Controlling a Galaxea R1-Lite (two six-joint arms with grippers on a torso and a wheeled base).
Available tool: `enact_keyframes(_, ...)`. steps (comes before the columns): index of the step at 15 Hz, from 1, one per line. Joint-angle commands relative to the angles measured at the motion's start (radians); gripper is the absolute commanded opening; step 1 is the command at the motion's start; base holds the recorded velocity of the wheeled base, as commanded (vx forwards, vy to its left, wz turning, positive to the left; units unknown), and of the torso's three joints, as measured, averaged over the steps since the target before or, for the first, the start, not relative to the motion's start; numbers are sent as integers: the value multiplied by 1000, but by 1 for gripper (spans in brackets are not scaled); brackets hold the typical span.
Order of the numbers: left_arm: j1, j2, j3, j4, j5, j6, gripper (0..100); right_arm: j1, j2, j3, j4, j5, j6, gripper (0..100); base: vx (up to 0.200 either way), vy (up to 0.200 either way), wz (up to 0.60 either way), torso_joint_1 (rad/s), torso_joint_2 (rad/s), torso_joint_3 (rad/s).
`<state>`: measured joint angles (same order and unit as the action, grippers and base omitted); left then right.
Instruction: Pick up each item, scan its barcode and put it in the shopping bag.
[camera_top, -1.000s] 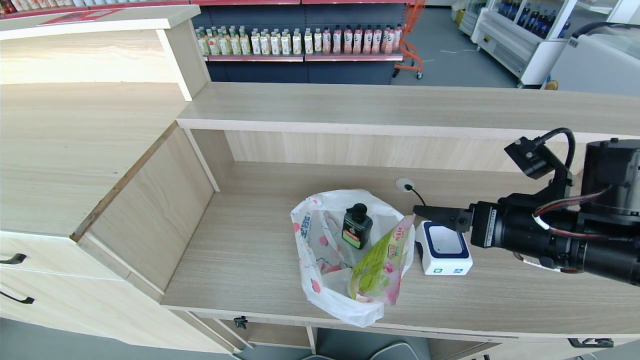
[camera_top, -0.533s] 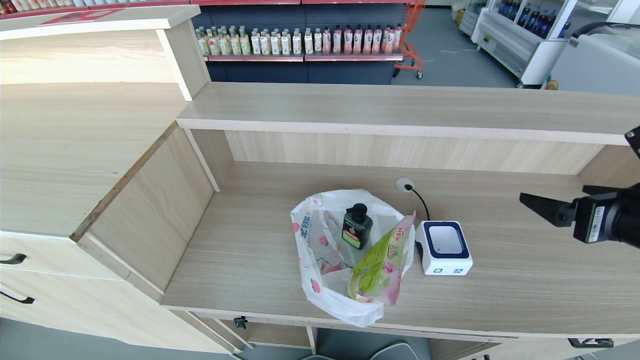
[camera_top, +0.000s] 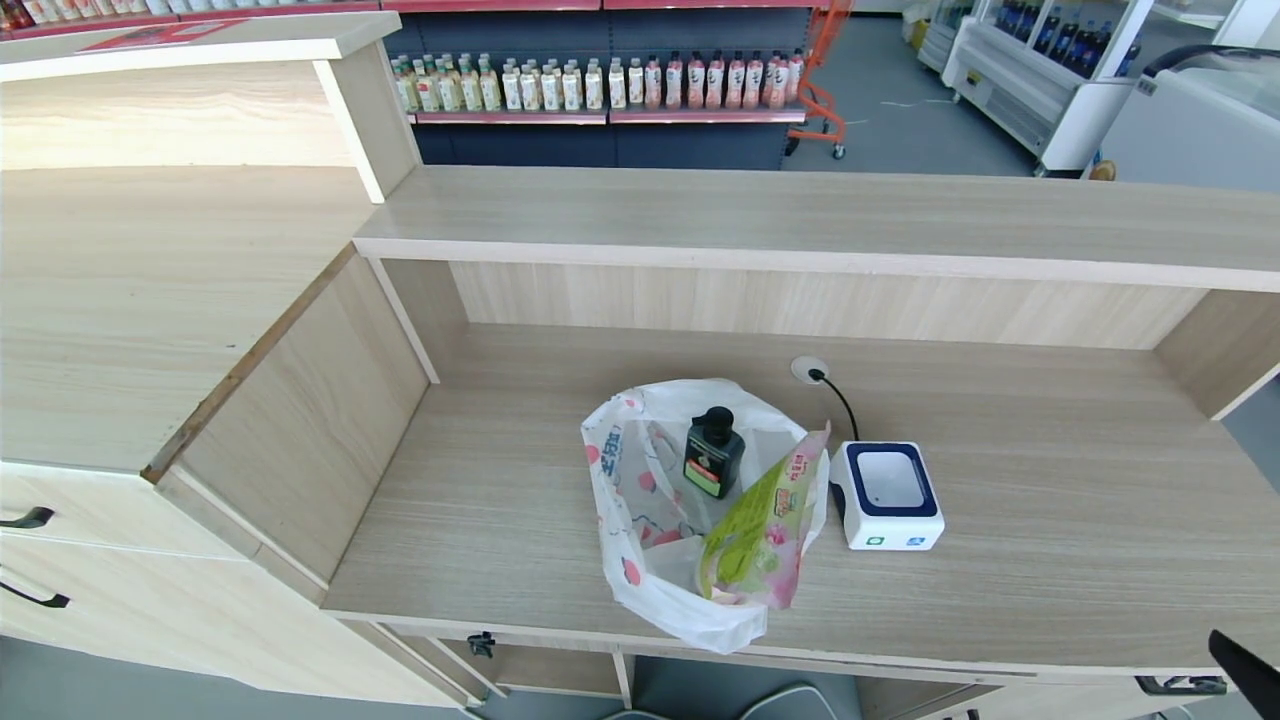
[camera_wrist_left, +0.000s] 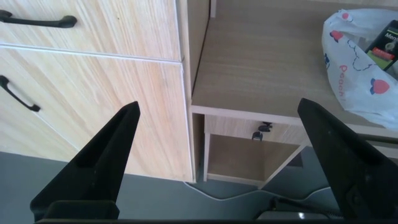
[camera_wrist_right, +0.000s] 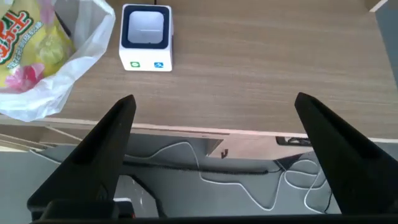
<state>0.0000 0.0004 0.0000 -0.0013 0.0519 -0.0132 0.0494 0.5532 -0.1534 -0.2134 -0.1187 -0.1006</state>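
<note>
A white shopping bag (camera_top: 640, 560) with pink print lies open on the lower counter (camera_top: 1050, 560). Inside it stand a dark bottle (camera_top: 713, 455) with a black cap and a green-and-pink snack pack (camera_top: 762, 525), which leans on the bag's right rim. Just right of the bag sits the white and blue barcode scanner (camera_top: 887, 495), its cable running to a hole behind. My right gripper (camera_wrist_right: 214, 99) hangs open and empty off the counter's front edge, with the scanner (camera_wrist_right: 146, 37) and the snack pack (camera_wrist_right: 28, 43) beyond it. My left gripper (camera_wrist_left: 219, 109) is open and empty, high by the counter's left front corner, with the bag (camera_wrist_left: 360, 68) farther off.
A raised counter ledge (camera_top: 800, 215) runs behind the work surface, and a side panel (camera_top: 310, 420) walls it on the left. Drawers with black handles (camera_wrist_left: 37, 22) sit below left. Store shelves with bottles (camera_top: 600, 85) stand far behind.
My right arm has pulled back from over the scanner, going right and then toward me to the counter's front right corner. Bag, items and scanner have not moved.
</note>
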Motion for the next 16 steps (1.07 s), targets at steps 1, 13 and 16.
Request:
enact_keyframes(1, 0, 0, 0, 0, 0, -1, 100, -82, -423, 153, 187, 110, 12, 100, 0, 0, 0, 0, 0, 0)
enact_keyframes(13, 0, 0, 0, 0, 0, -1, 100, -51, -553, 147, 243, 145, 39, 100, 0, 0, 0, 0, 0, 0)
enact_keyframes(16, 0, 0, 0, 0, 0, -1, 100, -51, -553, 147, 243, 145, 36, 100, 0, 0, 0, 0, 0, 0)
